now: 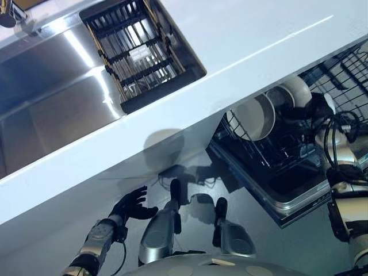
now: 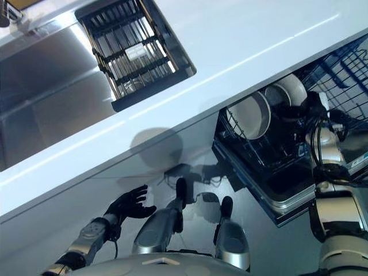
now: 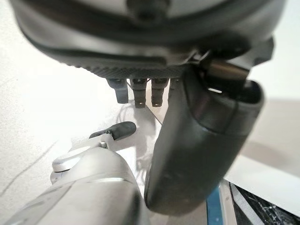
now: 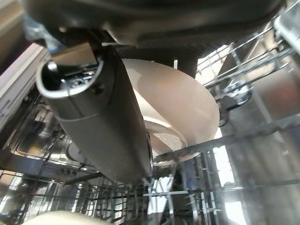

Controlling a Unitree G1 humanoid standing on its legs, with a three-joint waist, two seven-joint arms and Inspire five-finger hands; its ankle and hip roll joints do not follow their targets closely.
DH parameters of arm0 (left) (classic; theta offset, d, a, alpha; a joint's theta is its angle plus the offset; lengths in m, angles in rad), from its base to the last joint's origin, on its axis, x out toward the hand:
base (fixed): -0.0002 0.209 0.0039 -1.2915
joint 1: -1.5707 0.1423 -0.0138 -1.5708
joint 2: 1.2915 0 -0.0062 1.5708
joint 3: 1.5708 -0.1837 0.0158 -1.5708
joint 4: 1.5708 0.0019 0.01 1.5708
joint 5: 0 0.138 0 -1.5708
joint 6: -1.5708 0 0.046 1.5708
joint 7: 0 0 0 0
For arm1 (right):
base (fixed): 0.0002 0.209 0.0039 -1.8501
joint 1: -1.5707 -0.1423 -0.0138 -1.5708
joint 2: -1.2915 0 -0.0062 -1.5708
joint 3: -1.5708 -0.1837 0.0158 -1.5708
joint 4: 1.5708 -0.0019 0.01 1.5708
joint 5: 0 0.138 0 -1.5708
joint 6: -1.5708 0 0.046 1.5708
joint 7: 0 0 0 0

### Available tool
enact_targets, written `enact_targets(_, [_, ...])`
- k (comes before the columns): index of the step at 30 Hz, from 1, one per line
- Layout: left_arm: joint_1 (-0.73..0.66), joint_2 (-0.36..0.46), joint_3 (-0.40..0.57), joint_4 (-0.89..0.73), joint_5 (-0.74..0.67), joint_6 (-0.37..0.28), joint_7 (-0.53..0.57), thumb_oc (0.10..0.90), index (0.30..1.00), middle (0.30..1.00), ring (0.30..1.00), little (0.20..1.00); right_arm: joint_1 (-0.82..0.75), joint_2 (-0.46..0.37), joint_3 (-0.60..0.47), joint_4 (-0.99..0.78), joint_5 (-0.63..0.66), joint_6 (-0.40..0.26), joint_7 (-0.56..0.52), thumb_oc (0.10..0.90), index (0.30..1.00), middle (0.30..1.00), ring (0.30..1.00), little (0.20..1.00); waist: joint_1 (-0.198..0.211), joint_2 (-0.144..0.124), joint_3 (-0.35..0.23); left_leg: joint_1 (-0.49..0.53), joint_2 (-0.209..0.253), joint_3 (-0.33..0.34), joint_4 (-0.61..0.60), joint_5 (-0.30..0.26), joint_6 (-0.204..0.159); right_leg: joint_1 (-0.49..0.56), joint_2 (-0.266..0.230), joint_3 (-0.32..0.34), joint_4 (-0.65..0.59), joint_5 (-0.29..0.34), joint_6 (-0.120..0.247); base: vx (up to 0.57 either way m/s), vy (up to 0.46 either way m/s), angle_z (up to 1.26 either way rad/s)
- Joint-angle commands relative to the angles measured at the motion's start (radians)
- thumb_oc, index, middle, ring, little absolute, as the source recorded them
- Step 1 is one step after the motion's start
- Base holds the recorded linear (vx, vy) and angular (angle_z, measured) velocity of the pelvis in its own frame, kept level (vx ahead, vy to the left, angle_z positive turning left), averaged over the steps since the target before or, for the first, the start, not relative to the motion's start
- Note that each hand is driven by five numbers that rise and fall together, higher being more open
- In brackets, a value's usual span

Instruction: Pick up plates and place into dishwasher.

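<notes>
Left of the rack (image 1: 270, 155), below the counter (image 1: 241, 52), the left hand (image 1: 133, 204) is held loose with fingers spread and nothing in it, apparently kept clear while the other arm works. In the rack itself, one plate (image 1: 254, 118) is stood on edge between the wires. Just right of it a second plate (image 4: 183, 108) is gripped by the right hand (image 1: 307, 109), thumb over its rim, probably so it can be slotted upright beside the first.

R hand (image 1: 307, 109) fingers hidden behind plate (image 4: 187, 112); dishwasher rack (image 1: 345, 75) cut off at edge
</notes>
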Motion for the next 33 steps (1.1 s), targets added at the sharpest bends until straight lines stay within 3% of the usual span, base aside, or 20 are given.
enact_targets(1, [0.027, 0.038, -0.025, -0.039, -0.05, -0.052, 0.004, 0.8, 0.9, 0.9, 0.9, 0.9, -0.012, -0.136, 0.075, 0.043, -0.017, 0.013, -0.031, 0.1, 0.3, 0.3, 0.3, 0.2, 0.023, -0.003, -0.003, -0.042, -0.028, -0.008, 0.258, -0.238, -0.013, -0.111, -0.023, -0.053, 0.169, -0.018, -0.048, -0.04, 0.003, 0.07])
enact_targets(7, [0.04, 0.039, -0.033, -0.067, -0.086, -0.062, 0.001, 0.8, 0.9, 0.9, 0.9, 0.9, -0.057, -0.167, 0.093, 0.05, -0.023, 0.016, -0.018, 0.1, 0.3, 0.3, 0.3, 0.2, 0.026, 0.032, 0.017, -0.064, -0.041, -0.019, 0.265, -0.227, -0.014, -0.144, -0.031, -0.06, 0.213, -0.036, -0.06, -0.03, 0.033, 0.05])
enact_targets(8, [0.04, 0.038, -0.033, -0.07, -0.091, -0.064, 0.001, 0.8, 0.9, 0.9, 0.9, 0.9, -0.063, -0.171, 0.096, 0.05, -0.026, 0.021, -0.024, 0.407, 0.564, 0.564, 0.564, 0.507, 0.026, 0.036, 0.018, -0.064, -0.043, -0.02, 0.264, -0.227, -0.013, -0.148, -0.033, -0.061, 0.22, -0.04, -0.061, -0.02, 0.034, 0.04])
enact_targets(9, [0.041, 0.038, -0.032, -0.069, -0.096, -0.067, 0.0, 0.8, 0.9, 0.9, 0.9, 0.9, -0.066, -0.175, 0.095, 0.051, -0.029, 0.026, -0.025, 0.8, 0.9, 0.9, 0.9, 0.9, 0.026, 0.038, 0.019, -0.064, -0.044, -0.02, 0.265, -0.228, -0.012, -0.151, -0.034, -0.062, 0.226, -0.043, -0.062, 0.0, 0.0, 0.0])
enact_targets(19, [0.061, 0.034, -0.028, -0.086, -0.085, -0.065, 0.003, 0.8, 0.9, 0.9, 0.9, 0.9, -0.024, -0.207, 0.053, 0.057, -0.039, 0.054, -0.051, 0.8, 0.9, 0.9, 0.9, 0.9, 0.019, 0.028, 0.011, -0.037, -0.037, -0.012, 0.295, -0.255, -0.008, -0.124, -0.039, -0.062, 0.255, -0.063, -0.067, 0.02, 0.006, 0.03])
enact_targets(33, [0.09, 0.031, -0.008, -0.065, -0.051, -0.04, 0.007, 0.8, 0.9, 0.9, 0.9, 0.9, 0.087, -0.265, -0.005, -0.005, -0.142, 0.075, -0.043, 0.8, 0.9, 0.9, 0.9, 0.9, -0.013, -0.034, -0.055, 0.059, -0.014, 0.021, 0.252, -0.262, -0.009, -0.032, -0.019, -0.02, 0.183, -0.038, -0.048, 0.04, 0.0, -0.02])
